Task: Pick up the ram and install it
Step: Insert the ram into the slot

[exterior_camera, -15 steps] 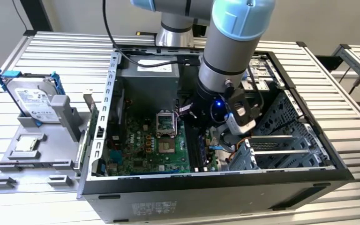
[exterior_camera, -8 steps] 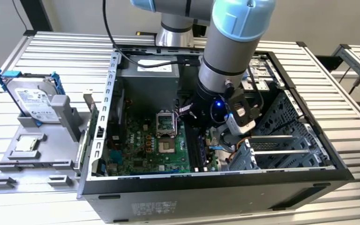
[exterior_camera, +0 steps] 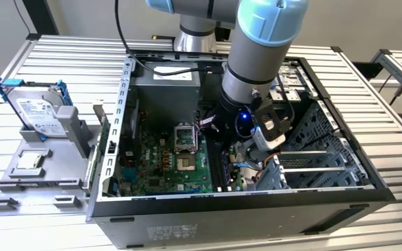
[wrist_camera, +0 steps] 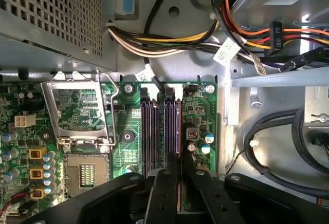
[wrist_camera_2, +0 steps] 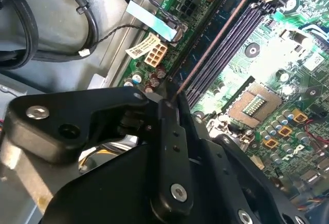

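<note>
The slatted metal surface (exterior_camera: 61, 52) carries an open computer case (exterior_camera: 243, 209), and the arm (exterior_camera: 260, 47) reaches down into it from above. Well off from the jaws, toward the exterior view's left, a grey fixture (exterior_camera: 40, 180) stands outside the case with a silver hard drive (exterior_camera: 37, 116) in a blue frame propped upright in it.

Directly under the jaws lies the green motherboard (wrist_camera: 198, 106). Beside the jaws on the board sits the open processor socket (wrist_camera: 85, 170), its metal load frame (wrist_camera: 77, 111) lifted. Ahead of the jaws run the long memory slots (wrist_camera: 160, 131), and past their far ends a bundle of coloured cables (wrist_camera: 169, 44) crosses the case wall.

The jaws (wrist_camera: 179, 175) are clenched on the ram (wrist_camera_2: 205, 44), seen edge-on as a thin strip reaching forward from between the fingers. It stands on edge, lined up along the slot nearest the board's edge; whether it is fully seated I cannot tell.
</note>
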Controlling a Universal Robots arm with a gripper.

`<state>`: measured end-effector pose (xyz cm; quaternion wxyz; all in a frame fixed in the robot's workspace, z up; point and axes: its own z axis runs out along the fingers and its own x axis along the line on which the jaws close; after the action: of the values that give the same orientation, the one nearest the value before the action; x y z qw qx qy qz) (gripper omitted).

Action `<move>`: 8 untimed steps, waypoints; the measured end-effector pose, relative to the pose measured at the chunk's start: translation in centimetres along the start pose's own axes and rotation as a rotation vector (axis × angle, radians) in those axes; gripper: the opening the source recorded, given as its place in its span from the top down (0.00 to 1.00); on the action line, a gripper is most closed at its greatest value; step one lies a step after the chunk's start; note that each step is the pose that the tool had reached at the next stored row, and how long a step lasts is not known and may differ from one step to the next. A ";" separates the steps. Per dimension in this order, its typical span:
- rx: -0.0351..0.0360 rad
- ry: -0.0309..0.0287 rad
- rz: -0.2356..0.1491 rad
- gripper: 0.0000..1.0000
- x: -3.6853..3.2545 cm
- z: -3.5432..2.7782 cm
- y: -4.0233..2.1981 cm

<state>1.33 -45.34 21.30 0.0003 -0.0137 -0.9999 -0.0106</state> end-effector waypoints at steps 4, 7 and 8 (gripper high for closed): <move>-0.0005 0.0000 0.009 0.00 -0.03 -0.53 -0.02; -0.0003 0.0001 0.010 0.00 -0.03 -1.91 0.00; -0.0003 0.0001 0.010 0.00 -0.03 -2.34 0.01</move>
<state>1.35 -45.38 23.65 0.0004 -0.0186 -0.9998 -0.0107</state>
